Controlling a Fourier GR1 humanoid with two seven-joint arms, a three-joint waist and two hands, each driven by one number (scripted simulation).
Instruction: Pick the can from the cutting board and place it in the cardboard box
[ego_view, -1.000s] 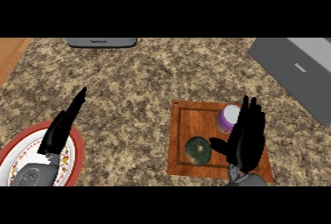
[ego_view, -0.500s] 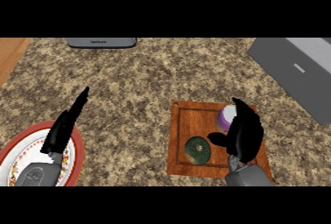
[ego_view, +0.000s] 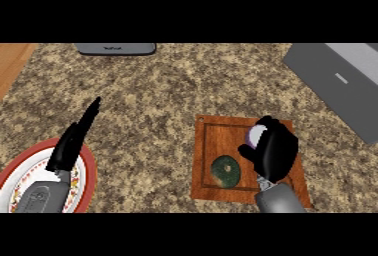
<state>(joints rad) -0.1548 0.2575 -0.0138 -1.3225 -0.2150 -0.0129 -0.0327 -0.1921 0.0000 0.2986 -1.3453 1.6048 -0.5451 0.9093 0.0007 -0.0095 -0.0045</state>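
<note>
The right robot hand (ego_view: 275, 150) curls round the can (ego_view: 256, 135), which stands on the board (ego_view: 209, 150); only its pale top shows past the fingers. To do this well, the hand should probably lift straight up before swinging away, so the can clears the board's raised rim. A green avocado (ego_view: 226, 170) lies just left of the hand. The grey box (ego_view: 336, 80) sits well beyond, to the upper right, with bare table (ego_view: 184, 90) between. Far left, the left robot hand (ego_view: 72, 142) rests with straight fingers over a plate (ego_view: 87, 172).
</note>
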